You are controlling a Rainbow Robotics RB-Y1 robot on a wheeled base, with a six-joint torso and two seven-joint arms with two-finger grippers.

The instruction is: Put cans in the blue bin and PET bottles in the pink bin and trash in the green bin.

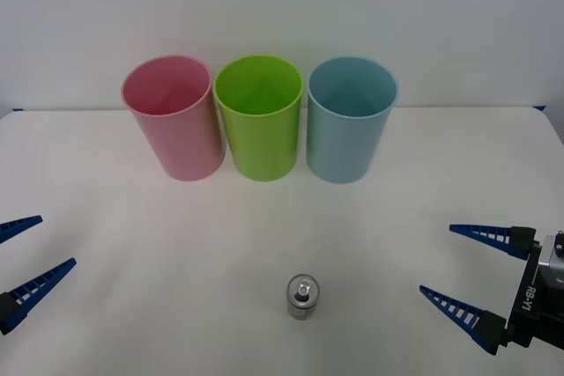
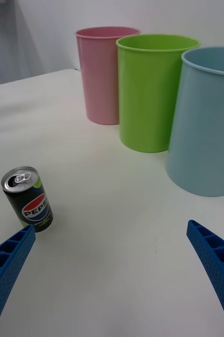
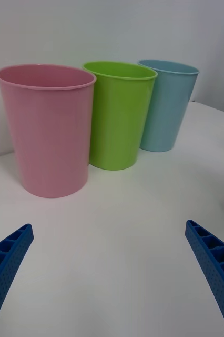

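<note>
Both hands raised over the table (image 1: 132,244), fingers spread, empty: left hand (image 1: 22,257); right hand (image 1: 449,261) beside can (image 1: 301,297)

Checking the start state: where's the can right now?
In the front view the can stands upright on the white table, near the front edge, just right of centre. It is well in front of the green bin and nearer the right gripper.

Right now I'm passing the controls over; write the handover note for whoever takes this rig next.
Left claw: open, holding nothing, at the table's left near edge.
Right claw: open, holding nothing, at the right near edge.
Pepsi can: upright on the table's near centre, between the claws, closer to the right one, untouched.
Bins upright in a row at the back: pink bin left, green bin middle, blue bin right.
Done: nothing binned yet.
Left: can into the blue bin.
</note>
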